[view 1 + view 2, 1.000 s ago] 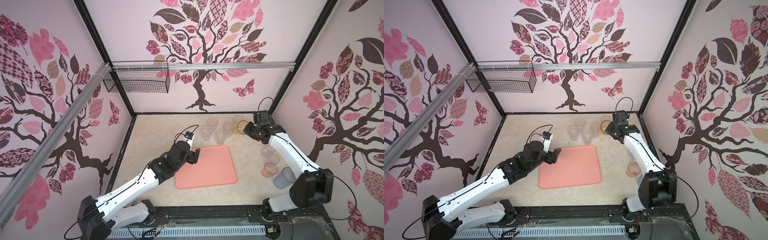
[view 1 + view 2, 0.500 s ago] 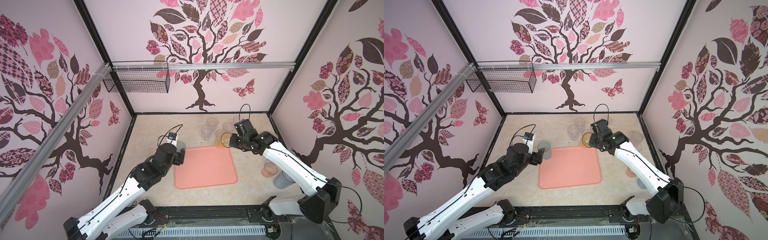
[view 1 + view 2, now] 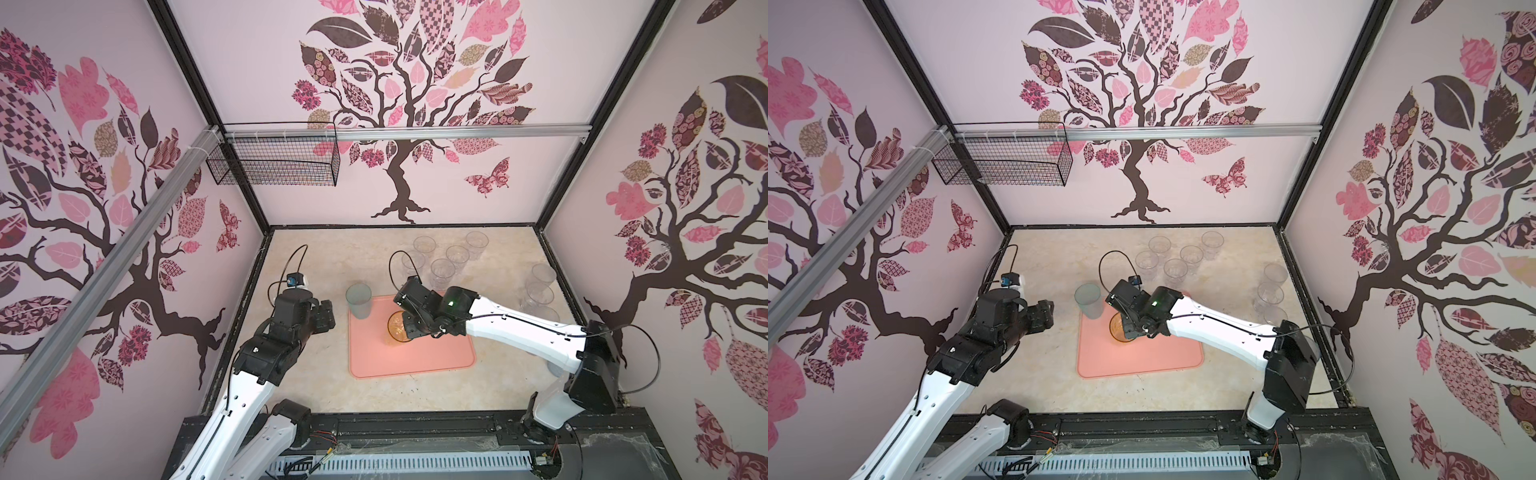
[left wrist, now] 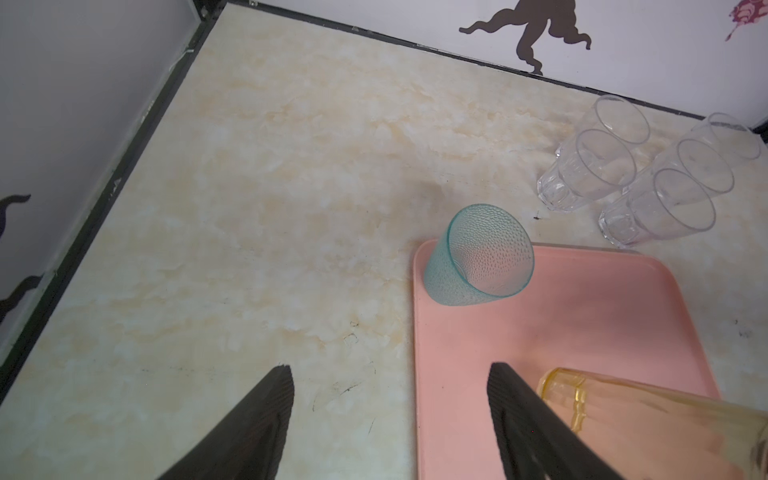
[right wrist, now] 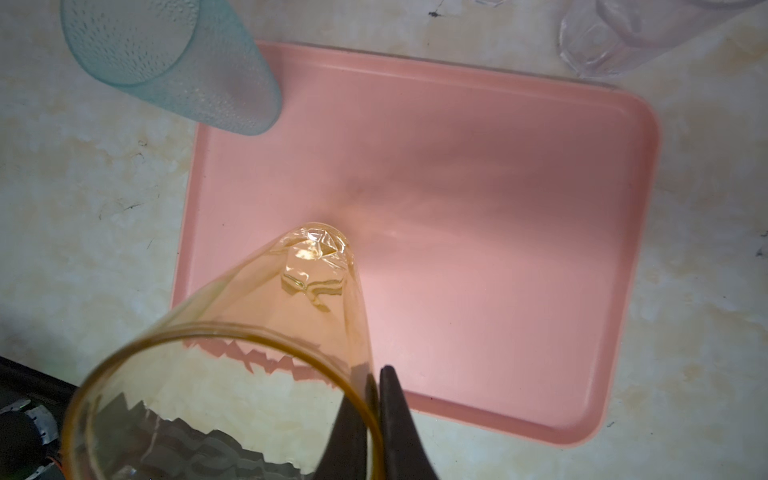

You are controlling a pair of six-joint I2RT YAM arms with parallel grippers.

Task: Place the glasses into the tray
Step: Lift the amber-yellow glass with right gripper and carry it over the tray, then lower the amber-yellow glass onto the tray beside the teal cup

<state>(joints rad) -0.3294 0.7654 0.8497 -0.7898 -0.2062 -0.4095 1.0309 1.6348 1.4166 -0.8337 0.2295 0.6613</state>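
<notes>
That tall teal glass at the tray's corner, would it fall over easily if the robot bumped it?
Probably fairly tippy: the teal glass is tall, and its base looks narrower than its mouth. It stands right at a corner of the tray, so a nudge might send it over the low rim. Its dimpled wall may make it less slippery to grip.

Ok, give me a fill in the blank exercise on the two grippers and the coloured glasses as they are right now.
1. The right gripper is shut on the amber glass, pinching its ____.
2. The teal glass stands ____ in a corner of the tray.
3. The left gripper is ____ and holds nothing.

Missing words: rim; upright; open.
</notes>
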